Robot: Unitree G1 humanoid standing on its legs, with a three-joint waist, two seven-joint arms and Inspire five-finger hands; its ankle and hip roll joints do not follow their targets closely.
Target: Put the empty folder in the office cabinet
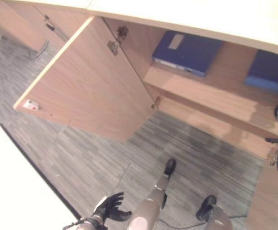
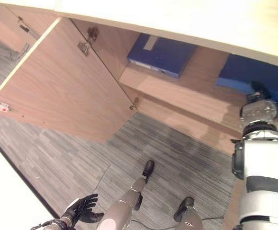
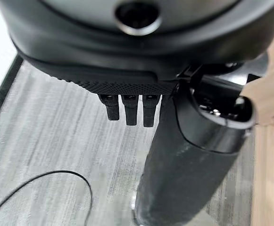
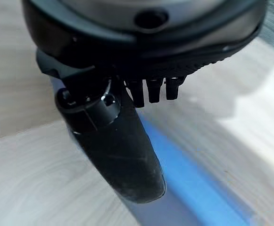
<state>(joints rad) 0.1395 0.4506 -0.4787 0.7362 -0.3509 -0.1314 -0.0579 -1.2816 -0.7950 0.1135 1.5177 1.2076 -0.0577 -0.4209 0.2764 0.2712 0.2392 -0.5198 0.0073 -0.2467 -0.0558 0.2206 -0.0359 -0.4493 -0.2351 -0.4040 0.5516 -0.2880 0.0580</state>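
the office cabinet point(image 2: 186, 103) stands with its wooden door point(image 2: 62, 91) swung wide over the grey carpet point(image 2: 143, 143). two blue folders lie flat on its shelf: one folder point(image 2: 160, 53) toward the left, a second folder point(image 2: 246, 76) at the right end. the right hand point(image 2: 257, 91) is at that second folder's near edge, and its fingers are open, not gripping it. the left hand point(image 2: 81, 208) hangs low over the carpet, fingers loosely spread, holding nothing

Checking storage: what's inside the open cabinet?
Two blue folders lie on its upper shelf: one left, one by the right hand. The lower compartment is hidden.
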